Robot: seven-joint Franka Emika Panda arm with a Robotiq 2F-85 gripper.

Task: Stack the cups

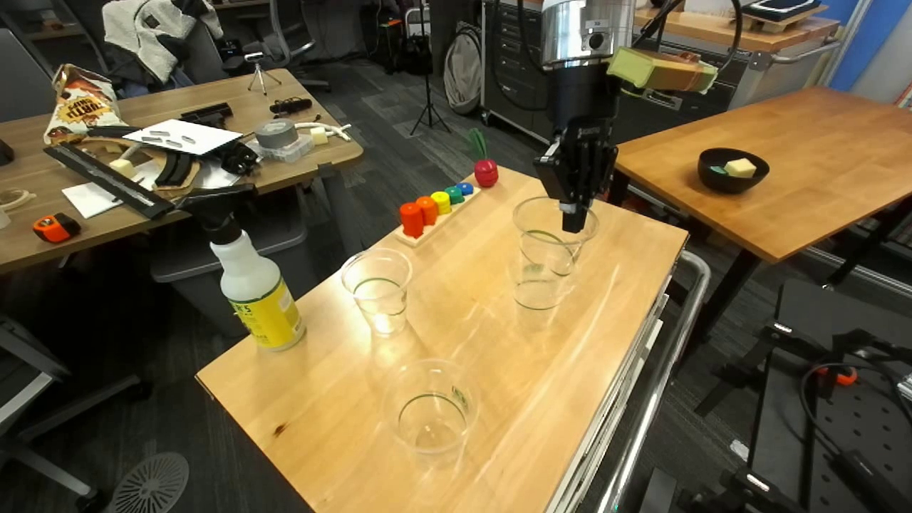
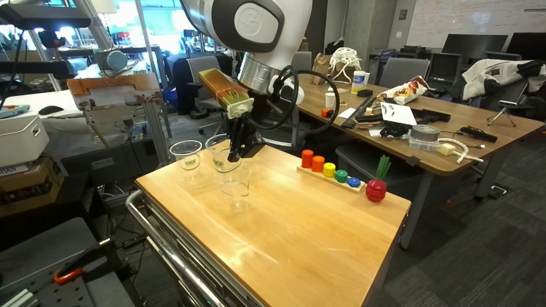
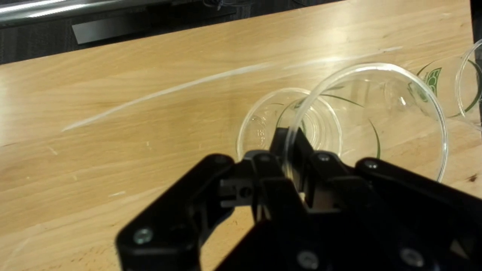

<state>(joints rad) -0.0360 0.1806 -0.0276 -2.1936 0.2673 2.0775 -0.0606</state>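
The cups are clear tumblers with green print. My gripper (image 1: 574,219) points down and is shut on the rim of a cup (image 1: 531,226), also seen as a gripper (image 2: 234,157) and held cup (image 2: 218,154) in an exterior view. In the wrist view the fingers (image 3: 289,145) pinch the held cup (image 3: 399,113) by its near wall. A standing cup (image 1: 538,293) overlaps just below it; I cannot tell whether they touch. A cup (image 1: 377,296) stands near the spray bottle, and another cup (image 1: 431,420) stands at the table's near end, also in an exterior view (image 2: 187,157).
A spray bottle (image 1: 265,299) with a yellow label stands at the table (image 1: 491,335) edge. A rack of coloured pegs (image 1: 436,212) and a red radish toy (image 1: 486,173) line the same edge. A metal rail (image 1: 677,356) runs along the opposite edge.
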